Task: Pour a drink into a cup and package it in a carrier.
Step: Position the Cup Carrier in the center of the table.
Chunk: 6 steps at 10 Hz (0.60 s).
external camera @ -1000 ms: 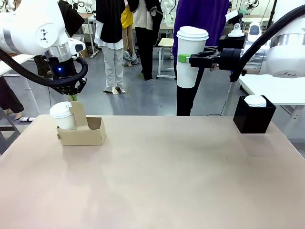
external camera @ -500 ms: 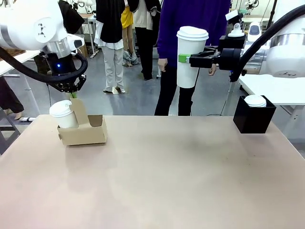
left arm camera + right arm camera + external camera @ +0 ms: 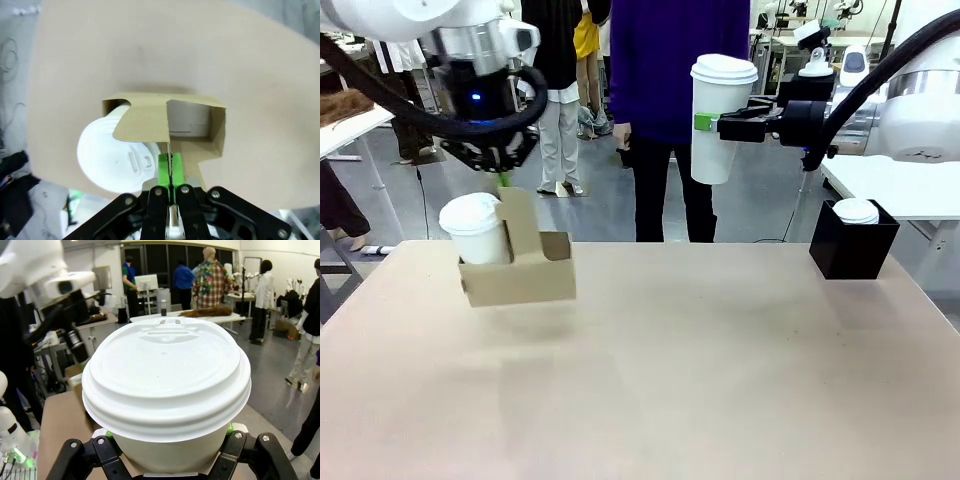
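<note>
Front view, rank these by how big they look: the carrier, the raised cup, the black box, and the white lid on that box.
1. The carrier and the raised cup: about alike, one wider, one taller, so unranked.
2. The black box, somewhat smaller.
3. The white lid, clearly smallest.

A white lidded cup looms close and upright, clamped between the black fingers of the right gripper. Far behind, people stand among tables.
</note>
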Each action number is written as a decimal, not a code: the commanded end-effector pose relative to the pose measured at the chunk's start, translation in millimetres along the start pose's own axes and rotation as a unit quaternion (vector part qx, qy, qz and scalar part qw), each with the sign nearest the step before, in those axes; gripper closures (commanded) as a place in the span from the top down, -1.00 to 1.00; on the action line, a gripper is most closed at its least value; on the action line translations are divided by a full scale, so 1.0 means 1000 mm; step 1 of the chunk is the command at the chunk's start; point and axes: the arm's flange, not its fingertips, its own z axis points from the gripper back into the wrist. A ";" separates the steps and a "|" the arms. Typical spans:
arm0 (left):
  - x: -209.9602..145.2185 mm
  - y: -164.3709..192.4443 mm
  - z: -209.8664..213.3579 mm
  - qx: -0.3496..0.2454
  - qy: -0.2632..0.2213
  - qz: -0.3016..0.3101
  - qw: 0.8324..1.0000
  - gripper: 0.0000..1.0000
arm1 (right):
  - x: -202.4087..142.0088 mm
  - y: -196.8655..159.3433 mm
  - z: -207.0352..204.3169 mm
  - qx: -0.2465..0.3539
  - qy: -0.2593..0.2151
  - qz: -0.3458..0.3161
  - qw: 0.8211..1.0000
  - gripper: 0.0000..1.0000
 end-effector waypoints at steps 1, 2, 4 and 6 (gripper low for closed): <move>-0.023 -0.040 0.004 0.011 -0.006 -0.005 1.000 -0.96 | 0.004 0.001 -0.003 -0.003 0.000 0.002 1.000 0.60; -0.043 -0.065 0.002 0.010 0.004 -0.010 1.000 -0.96 | 0.004 0.001 -0.003 -0.003 0.000 0.002 1.000 0.60; -0.065 -0.108 -0.009 -0.004 -0.008 -0.028 1.000 -0.96 | 0.004 0.001 -0.003 -0.003 0.000 0.002 1.000 0.60; -0.083 -0.145 -0.022 -0.004 -0.015 -0.038 0.999 -0.96 | 0.004 0.001 -0.003 -0.003 0.000 0.002 1.000 0.60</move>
